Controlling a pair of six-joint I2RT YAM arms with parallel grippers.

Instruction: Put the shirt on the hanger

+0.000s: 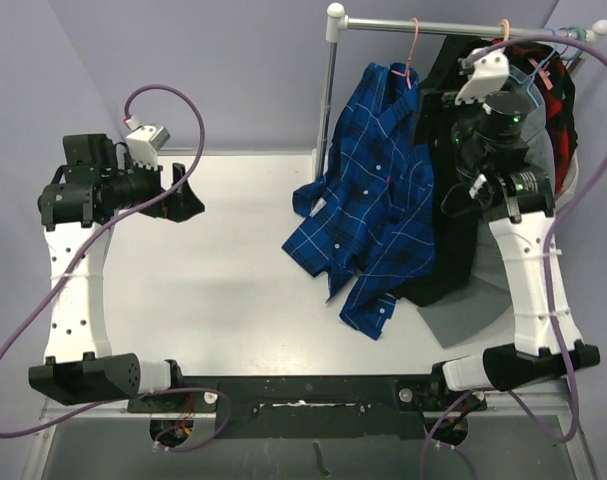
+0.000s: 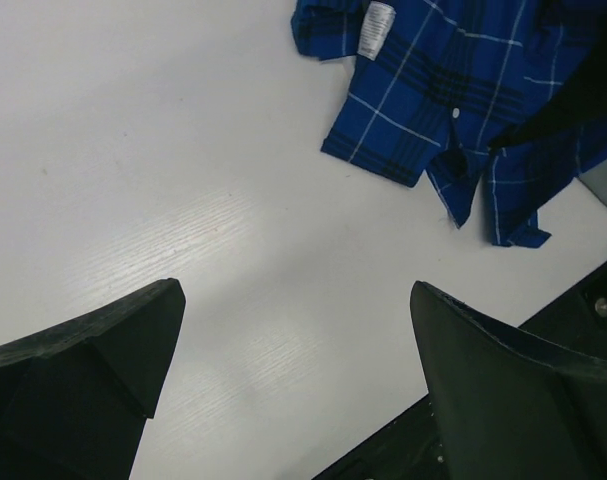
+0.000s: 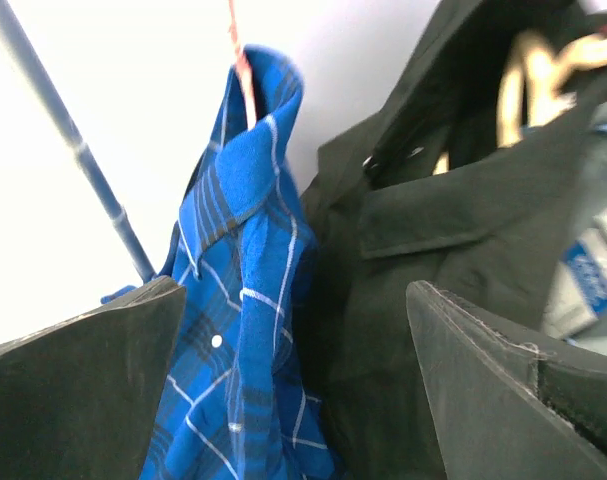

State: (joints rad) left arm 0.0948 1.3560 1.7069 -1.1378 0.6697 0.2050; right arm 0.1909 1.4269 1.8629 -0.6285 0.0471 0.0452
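The royal-blue plaid shirt [image 1: 378, 200] hangs from the pink hanger [image 1: 413, 50] on the rail, and its lower part spreads onto the table. In the right wrist view the shirt's collar [image 3: 248, 200] is draped over the hanger's pink wire [image 3: 241, 62]. My right gripper [image 1: 445, 100] is raised beside the hanging shirt, open and empty [image 3: 293, 290], with the shirt just ahead of its jaws. My left gripper [image 1: 186, 193] is open and empty at the far left, over bare table [image 2: 293, 290]. The shirt's hem [image 2: 453, 90] shows far ahead of it.
A dark grey collared shirt [image 1: 448, 240] on a cream hanger [image 3: 523, 80] hangs right beside the blue shirt. A red-black plaid garment [image 1: 558, 90] hangs farther right. The rail [image 1: 433, 27] rests on a pole [image 1: 330, 90] at the back of the table.
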